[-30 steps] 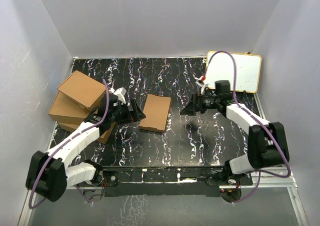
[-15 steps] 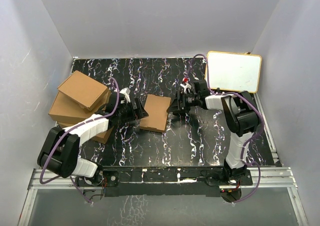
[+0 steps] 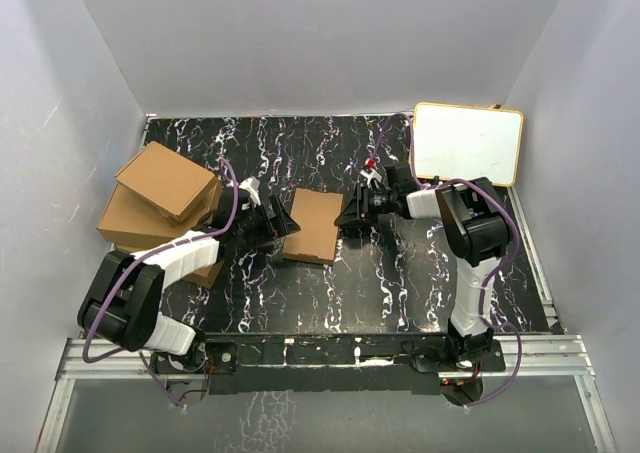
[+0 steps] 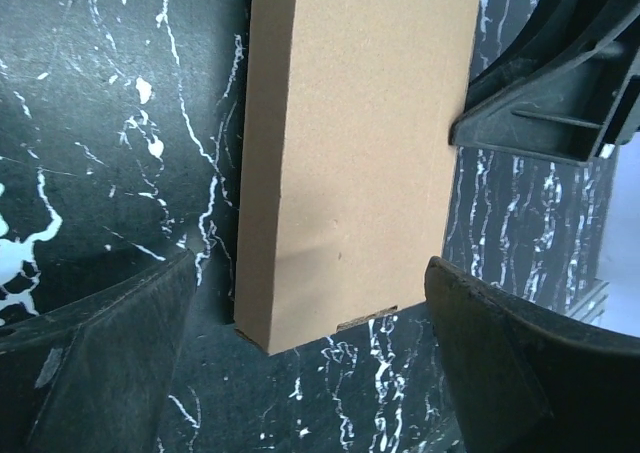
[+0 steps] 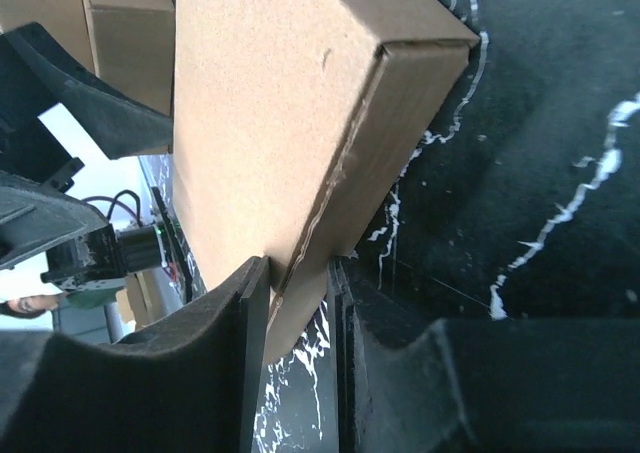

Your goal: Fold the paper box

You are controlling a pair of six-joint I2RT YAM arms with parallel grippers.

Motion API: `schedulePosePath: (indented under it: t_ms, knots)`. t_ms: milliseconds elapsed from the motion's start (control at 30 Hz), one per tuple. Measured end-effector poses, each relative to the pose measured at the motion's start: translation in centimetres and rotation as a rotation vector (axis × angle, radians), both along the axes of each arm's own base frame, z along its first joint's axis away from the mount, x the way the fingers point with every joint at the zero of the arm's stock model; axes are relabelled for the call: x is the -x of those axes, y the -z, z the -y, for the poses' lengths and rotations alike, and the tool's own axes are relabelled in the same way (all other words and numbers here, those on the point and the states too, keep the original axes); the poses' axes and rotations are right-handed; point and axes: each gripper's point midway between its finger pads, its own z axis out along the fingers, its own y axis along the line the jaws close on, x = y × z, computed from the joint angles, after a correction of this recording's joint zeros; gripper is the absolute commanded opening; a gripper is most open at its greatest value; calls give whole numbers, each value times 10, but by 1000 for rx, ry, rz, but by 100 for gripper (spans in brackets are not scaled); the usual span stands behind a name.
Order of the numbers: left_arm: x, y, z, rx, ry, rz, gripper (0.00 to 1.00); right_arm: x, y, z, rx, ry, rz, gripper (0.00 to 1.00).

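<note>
While box [image 3: 312,226] sits closed on table [image 3: 400,273], right gripper [image 5: 295,275] pinches its right edge, jaws narrow. Left gripper [image 4: 305,373] spread wide at left edge.

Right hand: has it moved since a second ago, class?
Yes. The right hand moved left, away from the white board, reaching the right edge of the paper box.

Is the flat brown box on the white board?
No, the flat brown cardboard box lies on the black marbled table, apart from the white yellow-rimmed board.
</note>
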Motion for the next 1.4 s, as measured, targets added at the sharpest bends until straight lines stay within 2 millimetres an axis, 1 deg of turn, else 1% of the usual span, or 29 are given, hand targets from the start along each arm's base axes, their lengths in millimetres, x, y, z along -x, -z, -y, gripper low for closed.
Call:
schedulePosePath:
  t_ms: [133,367,467,600,700,733,833,933,967,1000,1067,1133,1233,1267,1333,1400]
  knots:
    - [0,0,6,50,-16,-16,96,-4,1,9,-18,13,-13,30]
    - [-8,-4,22,171,-40,-49,97,-4,2,14,-64,6,-37,28]
    - [-8,0,28,210,-49,-83,97,-3,2,16,-86,5,-52,28]
    - [-5,8,34,226,-53,-125,96,-1,2,21,-102,8,-67,27]
    - [-3,10,42,253,-44,-142,88,-1,2,23,-112,8,-75,28]
    - [-2,10,45,263,-41,-147,84,0,3,24,-115,10,-79,28]
    - [0,10,54,288,-31,-156,69,0,2,25,-119,9,-83,30]
    - [1,10,62,299,-19,-164,49,0,3,25,-119,8,-82,34]
    - [1,9,65,301,-16,-164,44,0,3,25,-119,8,-81,36]
    - [1,8,66,302,-13,-162,36,0,3,25,-118,7,-78,39]
    - [0,4,70,301,0,-152,26,0,4,25,-115,5,-70,49]
    - [-5,-4,75,304,22,-122,15,1,1,26,-128,-6,-67,60]
    - [-12,-11,79,276,35,-91,12,1,-8,28,-152,-30,-46,70]
    - [-13,-11,77,255,35,-87,12,0,-11,30,-151,-32,-33,71]
    - [-15,-10,73,203,42,-79,10,-4,-15,39,-137,-26,5,74]
    - [-18,-15,67,135,55,-56,9,-9,-21,54,-118,-9,46,75]
